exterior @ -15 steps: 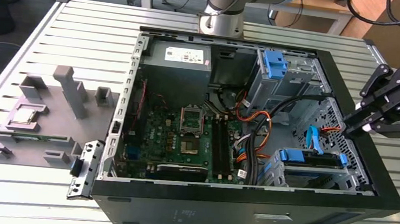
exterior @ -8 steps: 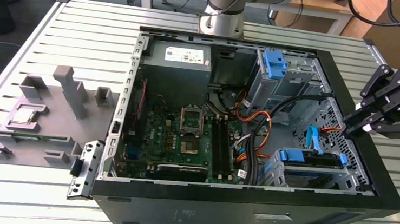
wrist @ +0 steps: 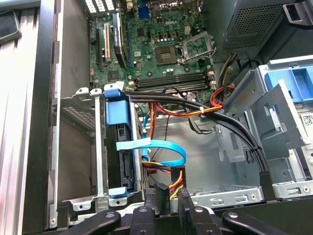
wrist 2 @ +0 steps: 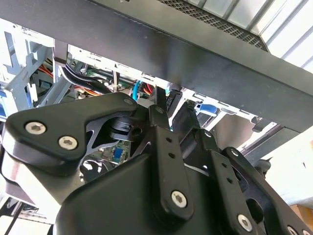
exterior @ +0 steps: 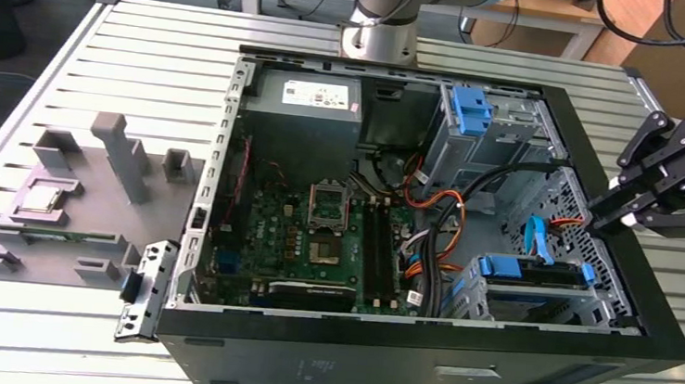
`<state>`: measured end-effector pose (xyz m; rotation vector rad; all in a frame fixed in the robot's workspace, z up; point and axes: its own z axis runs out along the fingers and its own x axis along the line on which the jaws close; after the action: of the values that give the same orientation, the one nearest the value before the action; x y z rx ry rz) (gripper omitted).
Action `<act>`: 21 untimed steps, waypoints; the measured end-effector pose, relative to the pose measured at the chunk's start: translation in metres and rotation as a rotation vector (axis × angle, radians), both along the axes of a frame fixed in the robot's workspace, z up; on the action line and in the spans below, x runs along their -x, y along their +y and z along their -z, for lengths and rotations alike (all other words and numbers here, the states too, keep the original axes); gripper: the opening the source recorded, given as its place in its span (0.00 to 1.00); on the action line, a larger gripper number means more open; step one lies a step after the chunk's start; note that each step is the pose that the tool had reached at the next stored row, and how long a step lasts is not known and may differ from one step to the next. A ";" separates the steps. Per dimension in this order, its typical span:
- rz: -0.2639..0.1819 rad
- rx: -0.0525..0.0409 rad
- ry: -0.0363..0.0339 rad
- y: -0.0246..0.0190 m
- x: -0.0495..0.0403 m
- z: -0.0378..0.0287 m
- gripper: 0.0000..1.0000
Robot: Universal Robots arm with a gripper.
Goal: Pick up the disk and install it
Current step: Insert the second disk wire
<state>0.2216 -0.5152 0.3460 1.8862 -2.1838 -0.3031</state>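
Observation:
The disk (exterior: pixel 535 269) stands on edge in the metal drive cage (exterior: pixel 473 292) at the near corner of the open computer case. Its bright blue carrier (wrist: pixel 119 115) runs along its top. My gripper (exterior: pixel 610 223) hangs over the case wall at the exterior view's right, just beyond the disk and apart from it. In the first wrist view the gripper (wrist: pixel 167 196) is open by a narrow gap, with nothing between its fingers. A wired black connector (wrist: pixel 175 182) lies below them. The gripper (wrist 2: pixel 168 100) points down into the case in the second wrist view.
A loose blue flat cable (wrist: pixel 161 147) drapes over the disk. A black cable bundle (wrist: pixel 195 105) crosses the case floor. Inside the case are the motherboard (exterior: pixel 313 236), the grey power supply (exterior: pixel 307 96) and a second cage with a blue bracket (exterior: pixel 471 110). Grey fixtures (exterior: pixel 69 196) sit left of the case.

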 end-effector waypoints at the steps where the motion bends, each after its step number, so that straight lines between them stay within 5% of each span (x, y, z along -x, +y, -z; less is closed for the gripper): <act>1: 0.000 0.0000 0.0000 0.0000 0.0000 0.0000 0.33; 8: 0.000 0.0002 0.0000 0.0000 0.0000 0.0000 0.33; 13: 0.000 0.0002 0.0000 0.0000 0.0000 -0.0001 0.13; 21: 0.000 0.0002 0.0000 0.0000 0.0000 0.0000 0.11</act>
<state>0.2215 -0.5152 0.3461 1.8859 -2.1839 -0.3029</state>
